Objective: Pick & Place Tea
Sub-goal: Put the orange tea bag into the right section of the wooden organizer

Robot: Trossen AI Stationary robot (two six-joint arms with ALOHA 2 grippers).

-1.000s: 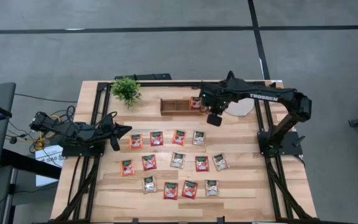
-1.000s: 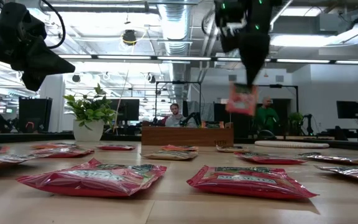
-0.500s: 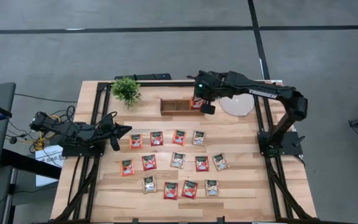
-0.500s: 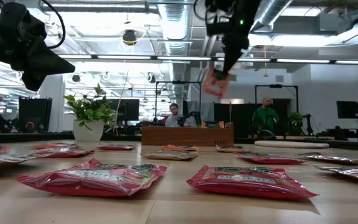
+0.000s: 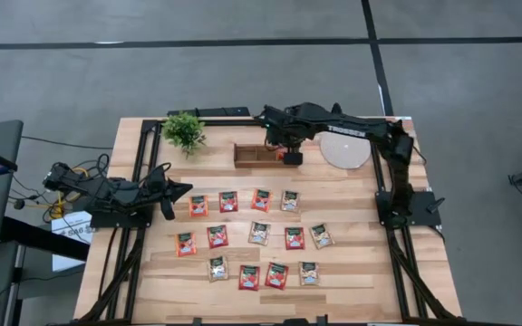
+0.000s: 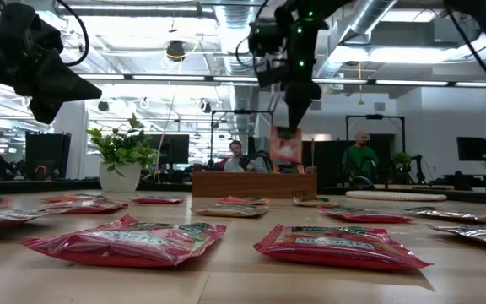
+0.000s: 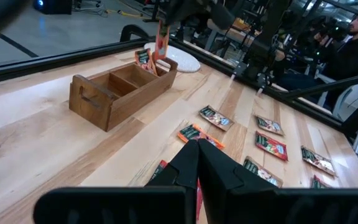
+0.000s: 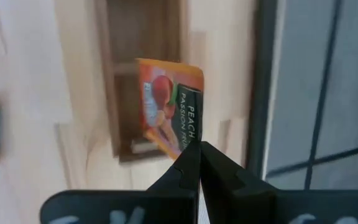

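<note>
My right gripper [image 6: 298, 121] is shut on one orange tea sachet [image 6: 285, 145] with a dark label. It hangs over the wooden compartment box [image 5: 259, 155] at the table's far side. Another sachet [image 7: 144, 60] stands in the box's right end compartment. Several more tea sachets [image 5: 259, 233], red and pale, lie flat in rows on the middle and near part of the table. My left gripper [image 5: 178, 191] waits shut at the table's left side, touching nothing. My right gripper pinches the sachet between its two fingers at one edge [image 8: 188, 135], on the dark label. The fingers come from above, pointing steeply down. The sachet hangs below them on edge, lifted clear above the box [image 7: 122, 87].
A small potted plant [image 5: 184, 130] stands at the far left, beside the box. A round pale disc [image 5: 345, 151] lies to the box's right, under my right arm. People sit and stand in the room beyond the table's far edge.
My right gripper has carried the sachet toward the table's left along the far side, from the box's right end to above the box. It rose a little, then sank, and the wrist has rolled, turning the hanging sachet about.
</note>
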